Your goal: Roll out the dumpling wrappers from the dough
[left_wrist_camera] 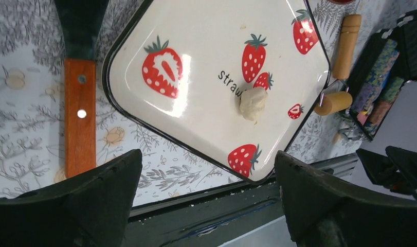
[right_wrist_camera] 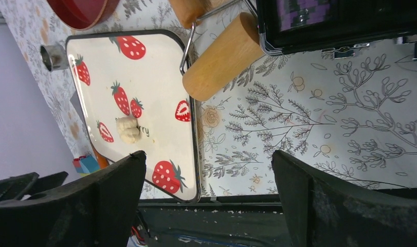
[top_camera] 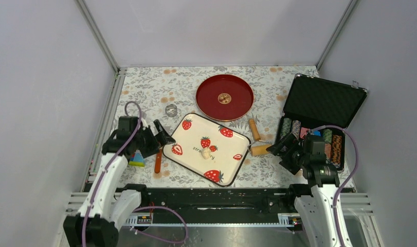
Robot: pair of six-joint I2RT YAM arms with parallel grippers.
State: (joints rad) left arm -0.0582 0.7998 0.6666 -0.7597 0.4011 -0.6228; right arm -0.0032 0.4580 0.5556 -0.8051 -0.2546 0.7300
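A small off-white lump of dough (top_camera: 207,154) sits near the middle of the strawberry-printed tray (top_camera: 188,135); it shows in the left wrist view (left_wrist_camera: 253,103) and the right wrist view (right_wrist_camera: 128,129). No dumpling wrappers are in view. The tan wooden roller (top_camera: 257,142) lies right of the tray, also in the right wrist view (right_wrist_camera: 221,57). My left gripper (top_camera: 163,135) is open and empty at the tray's left edge. My right gripper (top_camera: 276,148) is open and empty just right of the roller.
A red plate (top_camera: 224,96) with a gold emblem lies behind the tray. A small metal ring cutter (top_camera: 170,110) stands at the back left. A wooden-handled scraper (top_camera: 158,160) lies left of the tray. An open black case (top_camera: 319,118) of chips is at the right.
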